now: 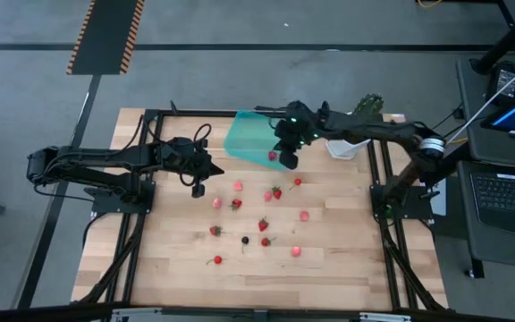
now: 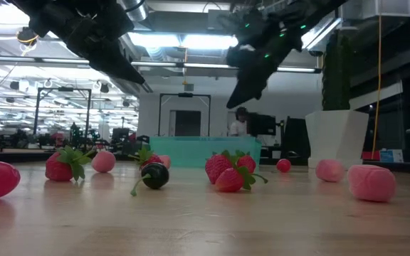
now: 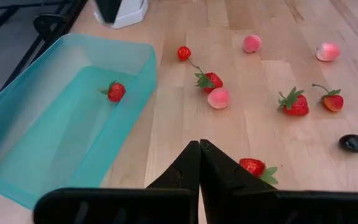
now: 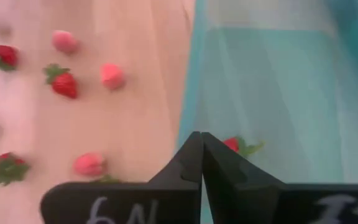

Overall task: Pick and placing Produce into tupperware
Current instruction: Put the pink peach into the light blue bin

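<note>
The teal tupperware (image 1: 247, 134) sits near the table's far edge, with one red strawberry (image 3: 115, 91) lying on its floor. More produce is scattered over the wood in front of it: red strawberries (image 1: 263, 224), pale pink pieces (image 1: 304, 216) and one blackish berry (image 1: 245, 240). My right gripper (image 1: 286, 158) is shut and empty, raised above the tub's near right corner (image 2: 237, 99), close over that strawberry (image 4: 232, 144). My left gripper (image 1: 198, 185) is shut and empty too. It hangs above the table left of the berries, with a strawberry (image 3: 253, 167) just beyond its tips (image 3: 199, 146).
A white pot (image 1: 342, 148) holding a green plant stands right of the tub at the far edge. A black metal frame (image 1: 141, 179) runs along the table's left and right sides. Bare wood lies toward the near edge. A person (image 2: 239, 122) shows far off in the room.
</note>
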